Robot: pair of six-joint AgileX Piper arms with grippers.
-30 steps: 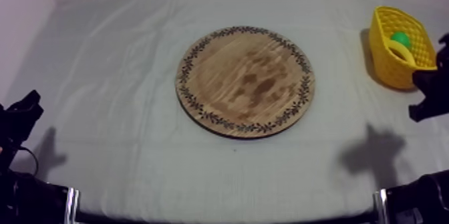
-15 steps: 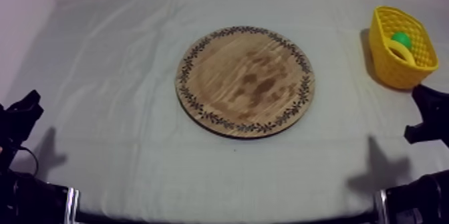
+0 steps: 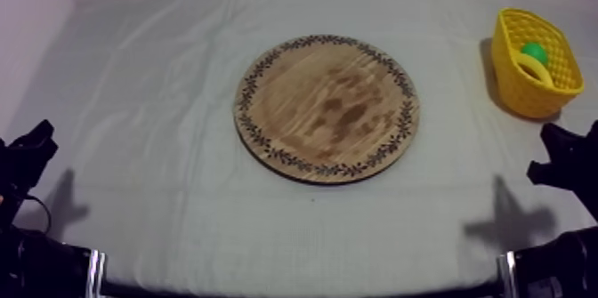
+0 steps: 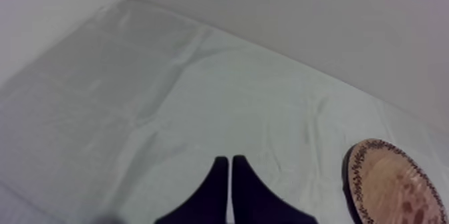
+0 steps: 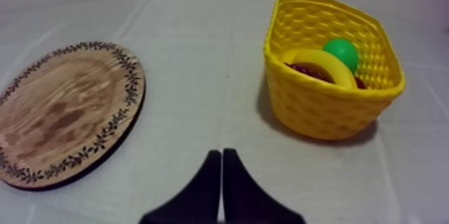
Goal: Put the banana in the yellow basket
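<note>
- The banana (image 5: 319, 58) lies inside the yellow basket (image 5: 321, 109), at 2 o'clock from the wooden board (image 3: 327, 108).
- Left gripper (image 4: 230, 162): closed, empty, over the surface.
- Right gripper (image 5: 222, 154): closed, empty.

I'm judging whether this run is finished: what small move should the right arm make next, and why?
Probably just bring the right gripper down to rest: the banana lies in the yellow basket, the wooden board is bare, and this gripper and the left gripper are shut, holding nothing.

High slanted overview of table (image 3: 133, 97); two low wrist views; wooden board (image 3: 327, 108) common to all.
</note>
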